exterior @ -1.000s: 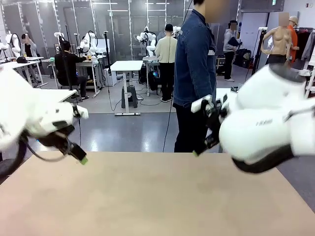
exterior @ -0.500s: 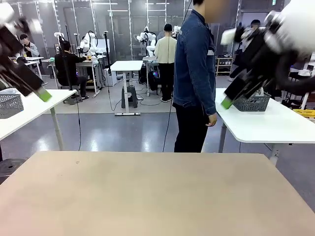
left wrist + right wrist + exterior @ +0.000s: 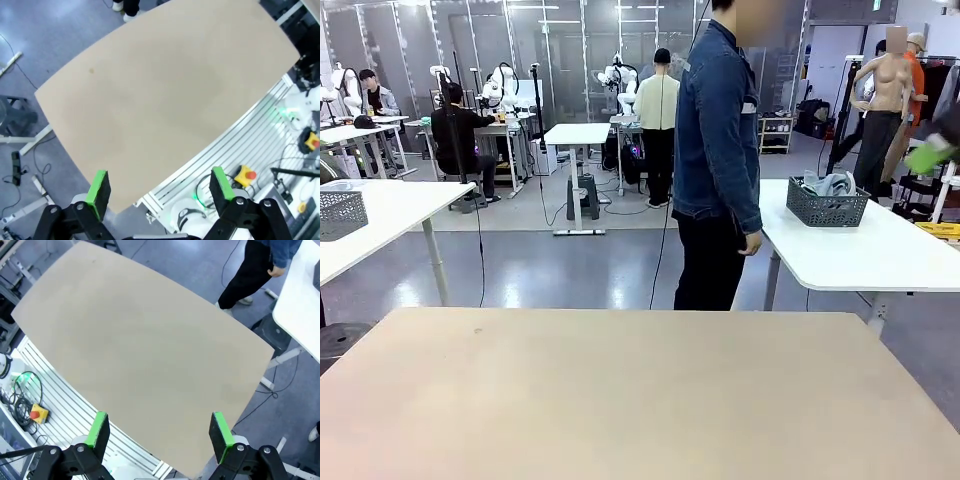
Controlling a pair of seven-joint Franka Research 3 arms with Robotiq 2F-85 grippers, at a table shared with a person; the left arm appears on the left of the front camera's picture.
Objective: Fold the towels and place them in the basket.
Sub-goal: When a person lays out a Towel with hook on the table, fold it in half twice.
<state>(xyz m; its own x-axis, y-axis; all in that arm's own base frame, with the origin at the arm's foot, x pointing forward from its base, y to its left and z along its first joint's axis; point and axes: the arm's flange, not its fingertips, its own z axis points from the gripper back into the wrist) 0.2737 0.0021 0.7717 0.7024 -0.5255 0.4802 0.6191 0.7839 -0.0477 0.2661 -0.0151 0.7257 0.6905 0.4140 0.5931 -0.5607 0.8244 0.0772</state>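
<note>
Both left hand [image 3: 159, 173] and right hand [image 3: 158, 416] gape wide, empty, above the table [image 3: 165, 90].

Legible text, labels, brands, numbers: none. Small green sign [image 3: 876, 5] high at the far wall: too small to read. Yellow button box [image 3: 244, 176]: any marking too blurred to read.

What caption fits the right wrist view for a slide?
Open right gripper high above the beige table, a person standing beside it.
</note>
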